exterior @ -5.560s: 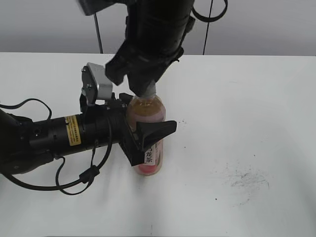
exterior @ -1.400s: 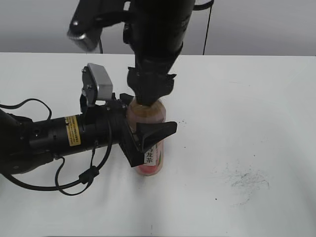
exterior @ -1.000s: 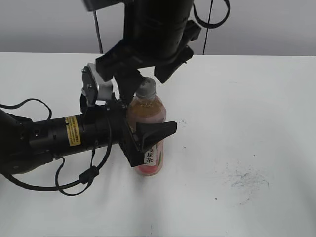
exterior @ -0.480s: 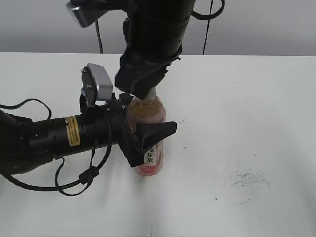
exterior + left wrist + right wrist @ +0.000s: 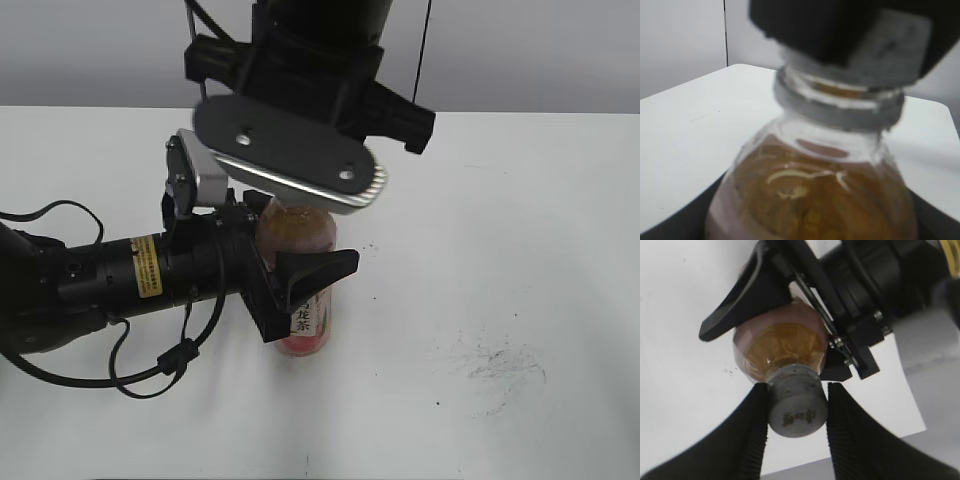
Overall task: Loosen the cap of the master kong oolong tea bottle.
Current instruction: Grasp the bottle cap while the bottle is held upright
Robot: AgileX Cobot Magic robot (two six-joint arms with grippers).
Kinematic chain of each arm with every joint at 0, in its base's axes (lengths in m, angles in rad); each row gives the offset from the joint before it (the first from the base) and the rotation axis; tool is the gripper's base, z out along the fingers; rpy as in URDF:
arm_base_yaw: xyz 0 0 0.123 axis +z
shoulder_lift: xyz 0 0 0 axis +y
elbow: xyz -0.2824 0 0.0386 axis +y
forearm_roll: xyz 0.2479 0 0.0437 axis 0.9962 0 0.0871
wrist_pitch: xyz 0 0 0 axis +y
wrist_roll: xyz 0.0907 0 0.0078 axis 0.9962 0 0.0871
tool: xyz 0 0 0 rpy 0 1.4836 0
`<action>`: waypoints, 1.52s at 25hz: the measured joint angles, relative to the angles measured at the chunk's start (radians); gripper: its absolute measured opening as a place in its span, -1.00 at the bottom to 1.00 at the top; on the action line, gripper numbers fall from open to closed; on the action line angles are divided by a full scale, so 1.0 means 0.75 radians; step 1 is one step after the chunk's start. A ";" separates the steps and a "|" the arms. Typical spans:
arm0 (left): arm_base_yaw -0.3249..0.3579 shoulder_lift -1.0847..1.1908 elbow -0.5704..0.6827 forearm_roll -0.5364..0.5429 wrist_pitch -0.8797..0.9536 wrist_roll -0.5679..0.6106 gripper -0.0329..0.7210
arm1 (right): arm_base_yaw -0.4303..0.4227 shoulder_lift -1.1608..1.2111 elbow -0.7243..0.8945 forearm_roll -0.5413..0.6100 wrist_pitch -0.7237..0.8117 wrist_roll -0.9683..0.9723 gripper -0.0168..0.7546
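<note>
**Gripping the bottle from two sides**

Starting at the left edge of the white tabletop (image 5: 520,250), you see the left arm lying nearly level and reaching toward the middle. Its left gripper (image 5: 295,285) is clamped around the body of the master kong oolong tea bottle (image 5: 300,240), one black finger crossing the front of the pink label just above the white strip of Chinese characters. The bottle stands upright, roughly midway between the left and right edges and nearer the near edge than the far one. In the left wrist view you look straight at the bottle's shoulder, amber tea showing through the clear plastic, with the neck ring just above it.

Over the bottle the right arm comes down from above, its body hiding the bottle's top in the exterior view. In the right wrist view you find the right gripper (image 5: 796,412) with its two ribbed black fingers (image 5: 752,430) pressed against opposite sides of the cap (image 5: 796,407), a grey round cap with a small dark logo on top. To the right of the bottle the tabletop carries faint grey scuff marks (image 5: 495,365) toward the near right corner.
</note>
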 joint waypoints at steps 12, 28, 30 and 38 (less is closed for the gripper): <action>0.000 0.000 0.000 -0.015 0.005 -0.018 0.27 | 0.021 0.000 -0.012 0.008 -0.009 0.705 0.61; 0.000 0.000 -0.001 -0.022 0.006 -0.019 0.27 | 0.011 -0.031 0.006 -0.035 -0.014 2.783 0.56; 0.000 0.000 -0.001 -0.023 0.006 -0.021 0.27 | 0.011 -0.031 0.006 -0.016 -0.014 2.811 0.56; 0.000 0.000 -0.001 -0.025 0.006 -0.021 0.27 | 0.011 -0.031 0.095 -0.032 -0.014 2.822 0.26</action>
